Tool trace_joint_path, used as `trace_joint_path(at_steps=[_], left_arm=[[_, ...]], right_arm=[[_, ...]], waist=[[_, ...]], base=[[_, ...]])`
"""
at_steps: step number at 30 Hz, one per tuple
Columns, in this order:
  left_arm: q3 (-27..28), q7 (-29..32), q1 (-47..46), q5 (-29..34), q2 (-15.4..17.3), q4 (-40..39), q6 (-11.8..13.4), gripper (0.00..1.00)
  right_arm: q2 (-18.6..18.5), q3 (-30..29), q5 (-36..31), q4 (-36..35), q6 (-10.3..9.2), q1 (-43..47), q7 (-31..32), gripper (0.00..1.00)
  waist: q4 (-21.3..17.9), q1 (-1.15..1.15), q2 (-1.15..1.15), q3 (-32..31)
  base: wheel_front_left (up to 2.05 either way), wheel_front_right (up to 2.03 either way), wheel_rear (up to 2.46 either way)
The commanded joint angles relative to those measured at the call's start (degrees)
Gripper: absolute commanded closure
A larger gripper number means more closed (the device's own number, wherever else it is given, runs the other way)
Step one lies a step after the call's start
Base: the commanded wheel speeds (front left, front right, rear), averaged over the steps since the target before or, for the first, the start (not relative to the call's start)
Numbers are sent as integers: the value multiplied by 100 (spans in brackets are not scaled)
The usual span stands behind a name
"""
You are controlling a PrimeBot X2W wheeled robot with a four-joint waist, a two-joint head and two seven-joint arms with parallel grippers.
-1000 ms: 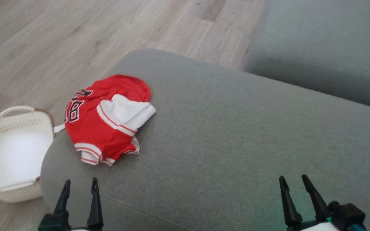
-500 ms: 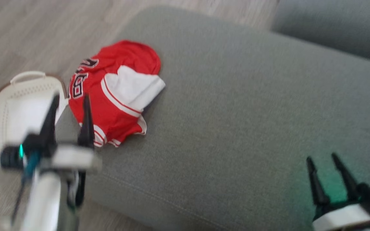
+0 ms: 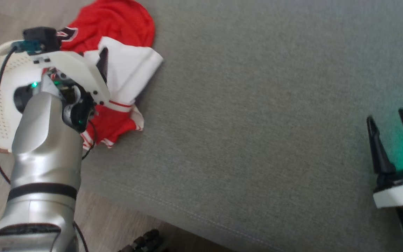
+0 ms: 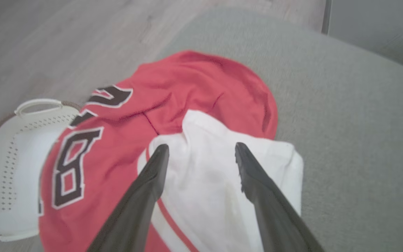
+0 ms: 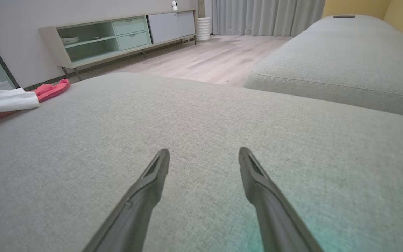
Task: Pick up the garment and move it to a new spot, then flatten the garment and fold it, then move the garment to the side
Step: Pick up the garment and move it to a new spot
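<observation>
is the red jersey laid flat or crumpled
Crumpled: the red jersey lies bunched at the grey cushion edge, its white part folded over the red.

Your left arm (image 3: 44,140) has reached forward — its spread fingers (image 4: 152,175) now hover over the shirt (image 4: 201,84).

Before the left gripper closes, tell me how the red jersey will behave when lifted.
Probably floppy: the jersey lies crumpled, white part folded over red. Pinched at one spot by the open left gripper, it will likely hang and unfold. It looks thin and light, and may drag on the woven cushion.
</observation>
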Motion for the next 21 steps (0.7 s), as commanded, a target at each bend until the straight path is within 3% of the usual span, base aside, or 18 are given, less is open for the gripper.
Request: trace_joint_path(at_steps=[1, 9, 10, 11, 12, 17, 21], left_arm=[[193, 88, -232, -31, 277, 167, -13, 0], [25, -91, -500, 107, 501, 1407, 27, 0], [13, -214, -496, 114, 514, 1489, 25, 19], [7, -376, -494, 123, 536, 1551, 39, 84], [-15, -542, -493, 144, 558, 1600, 34, 100], [-149, -1540, -642, 303, 766, 1617, 46, 100], [-261, -1952, -793, 397, 905, 1579, -16, 100]], right_arm=[[-203, 152, 12, -232, 37, -95, -14, 0], [-327, 156, -29, -357, 37, -286, 24, 0], [-317, 148, -38, -353, 37, -289, 20, 0], [-294, 143, -47, -344, 37, -296, 16, 0], [-270, 145, -54, -327, 37, -303, 10, 0], [-83, 222, -90, -166, 37, -322, -29, 0], [134, 329, -83, -6, 37, -351, -51, 0]], waist=[[-214, -2, 0, 320], [-496, -2, 0, 596], [-517, -2, 0, 597], [-539, -2, 0, 585], [-557, -2, 0, 560], [-631, -2, 0, 192], [-730, -2, 0, -207]], base=[[0, 0, 0], [0, 0, 0], [0, 0, 0], [0, 0, 0], [0, 0, 0], [0, 0, 0], [0, 0, 0]])
